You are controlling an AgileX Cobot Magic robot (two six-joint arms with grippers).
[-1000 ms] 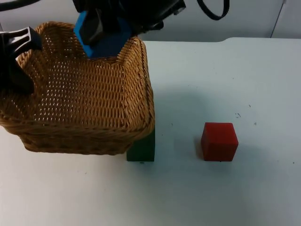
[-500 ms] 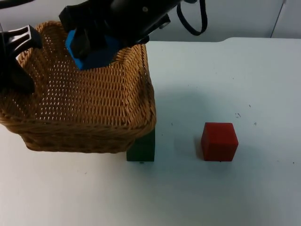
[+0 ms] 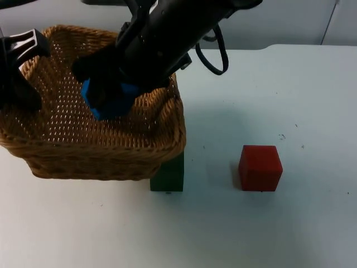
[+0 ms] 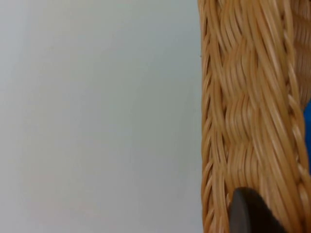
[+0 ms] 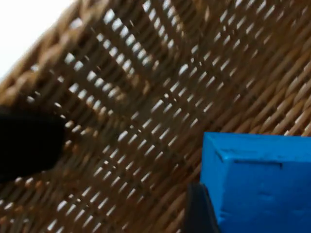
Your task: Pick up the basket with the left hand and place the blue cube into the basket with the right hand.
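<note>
A woven wicker basket (image 3: 67, 151) hangs above the table at the left, its near right corner over a green block. My left gripper (image 3: 19, 70) is shut on the basket's left rim; the rim (image 4: 243, 121) runs past its black fingertip (image 4: 250, 213) in the left wrist view. My right gripper (image 3: 106, 92) is inside the basket, shut on the blue cube (image 3: 111, 100). In the right wrist view the blue cube (image 5: 260, 182) sits just above the basket's woven floor (image 5: 146, 111).
A green block (image 3: 170, 176) stands on the white table under the basket's near right corner. A red cube (image 3: 260, 167) rests to the right of it. The table (image 3: 268, 89) ends at the grey wall behind.
My right gripper has carried the blue cube from above the basket's far rim down and forward into the basket. The basket and left gripper have stayed put.
</note>
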